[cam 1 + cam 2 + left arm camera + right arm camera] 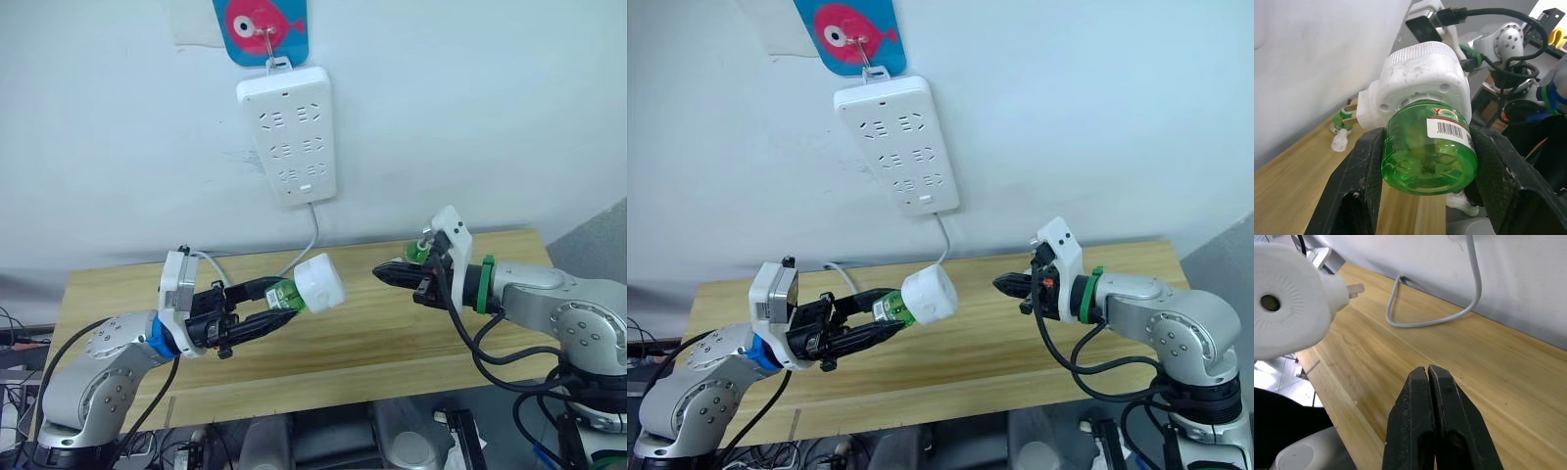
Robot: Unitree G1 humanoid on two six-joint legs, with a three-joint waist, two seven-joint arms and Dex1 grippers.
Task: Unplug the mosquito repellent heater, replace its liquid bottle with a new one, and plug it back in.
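1. Left eye view: a wooden tabletop (392, 343) runs along a white wall, where a white power strip (287, 132) hangs from a hook with its sockets empty and its cable (312, 240) dropping to the wood.
2. Left hand (269, 318) is held out above the tabletop, its two black fingers clamped on the green liquid bottle (1427, 149) that is fitted in the mosquito repellent heater (319, 283), so the unit is unplugged and in the air, well clear of the strip.
3. Right hand (385, 275) hovers just beside the heater's domed end with its fingers pressed together, holding nothing.
4. Heater looks like a light, rigid plastic shell, smooth and rounded, so probably slippery; the flatter sides below the dome seem the surest place to grip while the bottle is turned out.
5. Prongs (1352, 111) stick out sideways and should be kept free.
6. Bottle looks hard and glossy; squeezing the label band seems safest.
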